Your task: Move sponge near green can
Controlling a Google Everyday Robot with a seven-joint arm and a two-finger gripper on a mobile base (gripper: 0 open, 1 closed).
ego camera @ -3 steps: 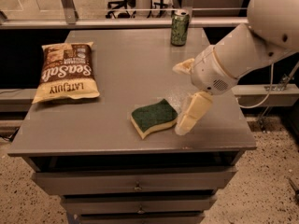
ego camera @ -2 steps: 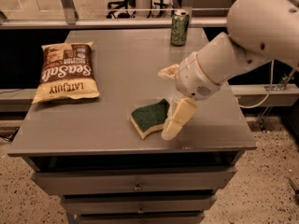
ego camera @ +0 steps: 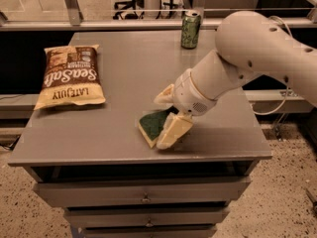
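The sponge (ego camera: 151,124), dark green on top with a pale yellow base, lies near the front edge of the grey table (ego camera: 119,53). My gripper (ego camera: 169,114) is down over the sponge's right end. It is open, with one pale finger (ego camera: 165,96) behind the sponge and the other in front of it. The sponge's right part is hidden by the gripper. The green can (ego camera: 190,29) stands upright at the table's far edge, well behind the sponge and apart from it.
A brown and cream chip bag (ego camera: 71,76) lies flat on the table's left side. My white arm (ego camera: 247,58) reaches in from the right over the table's right half. Drawers (ego camera: 143,197) sit below the front edge. A rail runs behind the table.
My gripper has moved left and down from beside the sponge's right end to over it, its fingers now on either side. The sponge has not moved.
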